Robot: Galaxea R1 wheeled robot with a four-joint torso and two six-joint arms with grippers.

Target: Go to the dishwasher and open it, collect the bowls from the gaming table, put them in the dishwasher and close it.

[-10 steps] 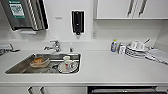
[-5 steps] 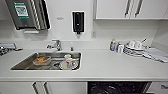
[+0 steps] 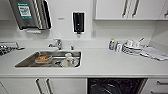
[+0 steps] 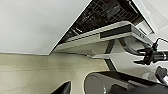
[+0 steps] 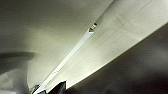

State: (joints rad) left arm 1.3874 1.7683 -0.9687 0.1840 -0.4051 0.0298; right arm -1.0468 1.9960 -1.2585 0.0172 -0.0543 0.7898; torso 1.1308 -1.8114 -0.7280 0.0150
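Dishwasher [image 3: 116, 86] open below countertop [image 3: 105, 63], dispenser label [image 3: 24, 10] unreadable

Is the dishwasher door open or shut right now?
Open. The dishwasher shows a dark cavity under the counter, and the left wrist view shows its racks.

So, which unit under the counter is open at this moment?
The dishwasher, right of the sink: a dark opening shows there, while the white cabinet doors beside it are shut. The left wrist view shows its door hanging open.
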